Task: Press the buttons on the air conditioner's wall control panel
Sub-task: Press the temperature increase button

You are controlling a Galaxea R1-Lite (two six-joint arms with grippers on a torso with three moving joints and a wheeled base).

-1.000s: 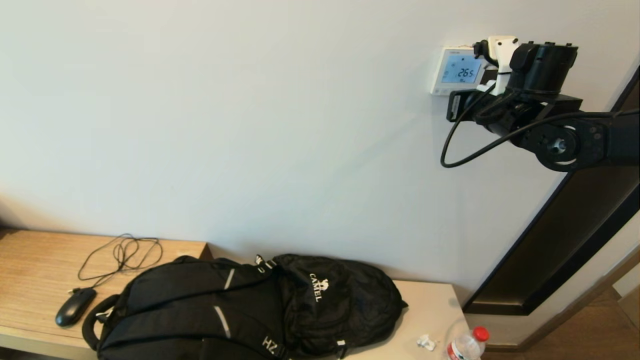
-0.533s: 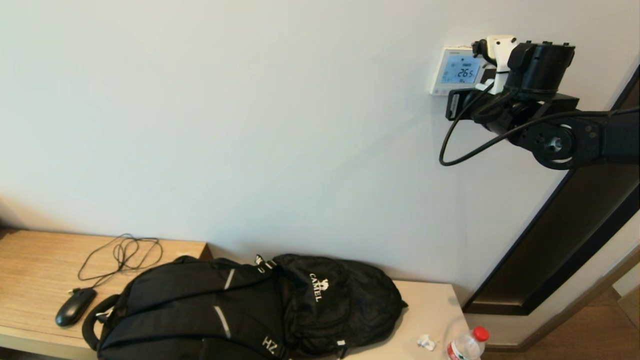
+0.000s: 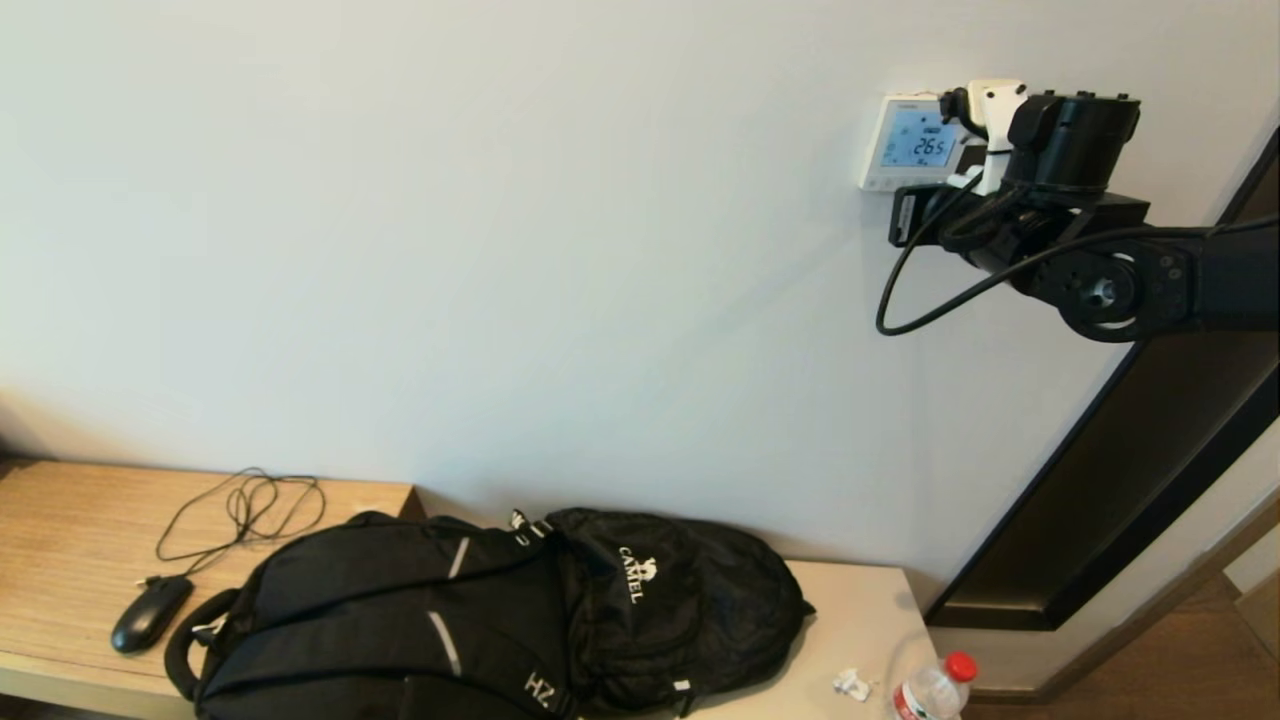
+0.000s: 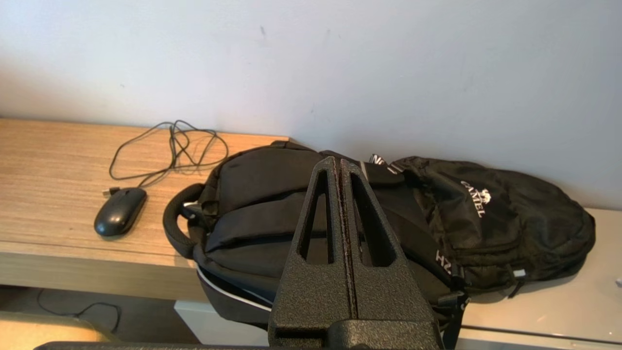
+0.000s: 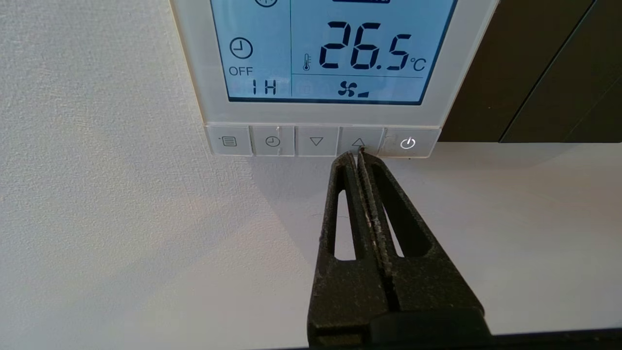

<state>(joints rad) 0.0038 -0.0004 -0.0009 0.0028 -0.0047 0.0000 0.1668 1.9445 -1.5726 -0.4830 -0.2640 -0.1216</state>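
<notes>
Pressing is the step in hand: the right gripper (image 5: pixel 358 154), its fingers closed flat together into one narrow tip, is pointing at the up-arrow button (image 5: pixel 358 142) in the row of buttons (image 5: pixel 320 141) along the lower edge of the air conditioner's wall control panel (image 3: pixel 884 142), which is sitting in the upper right of the head view on the pale wall (image 3: pixel 500 250). In the right wrist view the tip is meeting the button's lower rim, though whether it is truly pushing it in is hard to judge. Its lit screen (image 5: pixel 330 48) is reading 26.5. Next, the tip is likely needing a small, square push onto the button's centre. The left gripper (image 4: pixel 340 167), also closed on nothing, is hanging idle over the black backpack (image 4: pixel 388 218).
</notes>
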